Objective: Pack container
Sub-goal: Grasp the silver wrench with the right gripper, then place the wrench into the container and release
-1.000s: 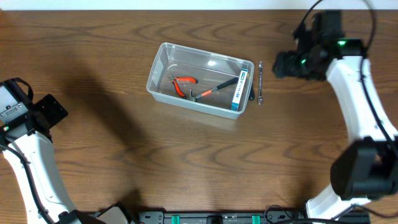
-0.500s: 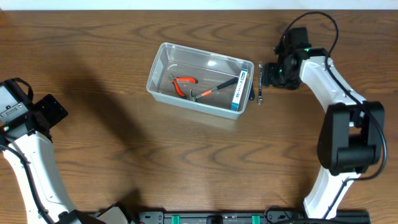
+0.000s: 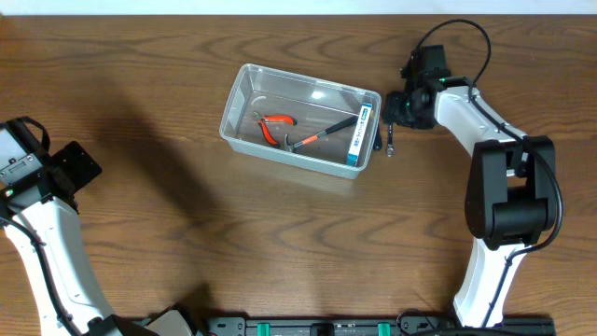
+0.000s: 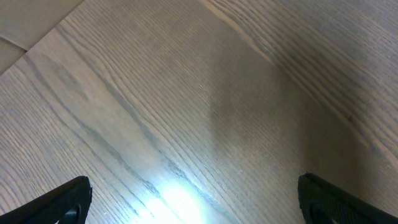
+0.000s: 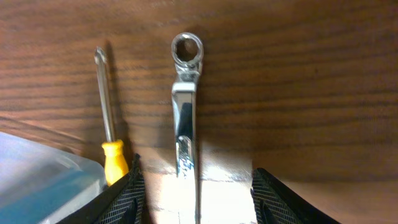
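The clear plastic container (image 3: 239, 101) sits at the middle of the table, and its corner shows in the right wrist view (image 5: 37, 183). It holds red-handled pliers (image 3: 273, 126), a red-handled tool (image 3: 319, 136) and a blue-and-white box (image 3: 361, 131). A silver wrench (image 3: 390, 142) lies on the table just right of the container. My right gripper (image 3: 398, 110) is open and straddles the wrench (image 5: 185, 106), one finger on each side (image 5: 196, 183). A yellow-handled screwdriver (image 5: 111, 134) lies between the wrench and the container. My left gripper (image 4: 196, 199) is open and empty over bare wood.
The left arm (image 3: 56, 177) stays at the table's far left edge, well away from the container. The table is brown wood.
My right arm has swung left toward the container and lowered over the wrench. The left arm and the container's contents have not moved.
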Action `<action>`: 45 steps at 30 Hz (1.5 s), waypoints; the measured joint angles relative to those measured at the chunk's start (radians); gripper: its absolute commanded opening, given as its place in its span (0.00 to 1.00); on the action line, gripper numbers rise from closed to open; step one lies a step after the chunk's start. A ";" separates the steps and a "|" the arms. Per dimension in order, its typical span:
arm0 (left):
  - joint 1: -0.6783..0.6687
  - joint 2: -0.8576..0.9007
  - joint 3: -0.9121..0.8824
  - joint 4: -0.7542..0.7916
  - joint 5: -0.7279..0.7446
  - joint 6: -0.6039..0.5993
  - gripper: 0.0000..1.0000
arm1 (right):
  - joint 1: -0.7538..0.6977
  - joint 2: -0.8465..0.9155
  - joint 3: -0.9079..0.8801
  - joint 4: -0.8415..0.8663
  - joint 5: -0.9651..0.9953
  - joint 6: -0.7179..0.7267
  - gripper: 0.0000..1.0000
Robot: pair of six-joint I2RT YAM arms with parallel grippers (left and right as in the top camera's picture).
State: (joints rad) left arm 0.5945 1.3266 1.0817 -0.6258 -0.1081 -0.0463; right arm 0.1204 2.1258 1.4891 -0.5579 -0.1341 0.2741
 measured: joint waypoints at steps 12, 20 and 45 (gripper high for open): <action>0.000 0.000 0.000 0.000 0.000 0.000 0.98 | 0.010 0.027 0.000 0.050 0.045 0.004 0.45; 0.000 0.000 0.000 0.000 0.000 0.000 0.98 | 0.010 0.035 0.003 0.054 0.063 0.004 0.33; 0.000 0.000 0.000 0.000 0.000 0.000 0.98 | 0.007 0.047 0.089 -0.122 0.071 0.006 0.01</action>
State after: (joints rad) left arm 0.5949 1.3266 1.0817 -0.6254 -0.1081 -0.0463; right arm 0.1276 2.1723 1.5784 -0.6804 -0.0635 0.2806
